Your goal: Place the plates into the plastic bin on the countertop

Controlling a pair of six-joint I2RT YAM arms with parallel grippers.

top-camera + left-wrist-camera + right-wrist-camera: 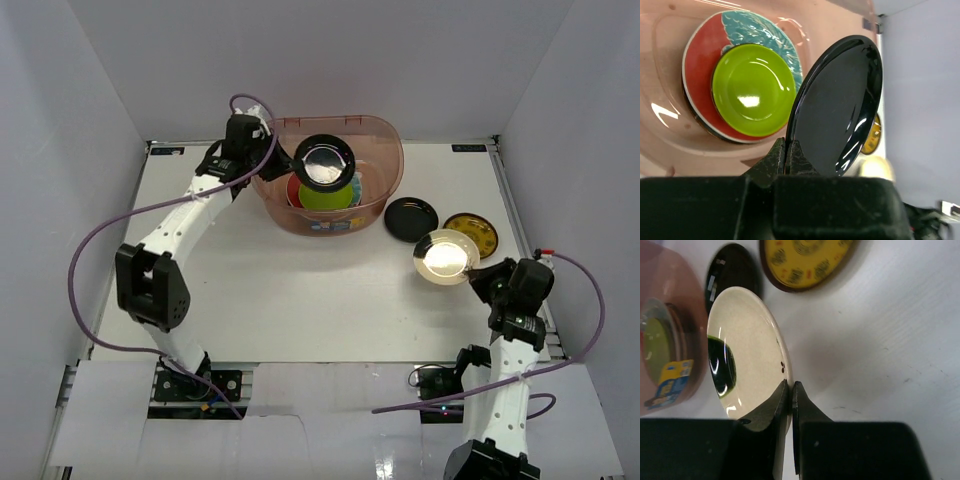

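My left gripper [788, 148] is shut on the rim of a glossy black plate [840, 105], which hangs over the translucent pinkish-brown plastic bin [385, 190]. Inside the bin a lime green plate [752, 89] rests on a red plate with teal flowers [702, 60]. The held black plate [326, 163] shows above them from the top camera. My right gripper [790, 388] is shut on the edge of a cream plate [740, 345], lifted above the white countertop [300, 290] at the right. The cream plate [446, 256] glares under the light.
A second black plate [410, 218] and a yellow-patterned plate [473, 233] lie on the countertop right of the bin. White walls [60, 130] enclose the table on three sides. A purple cable [100, 240] loops beside the left arm.
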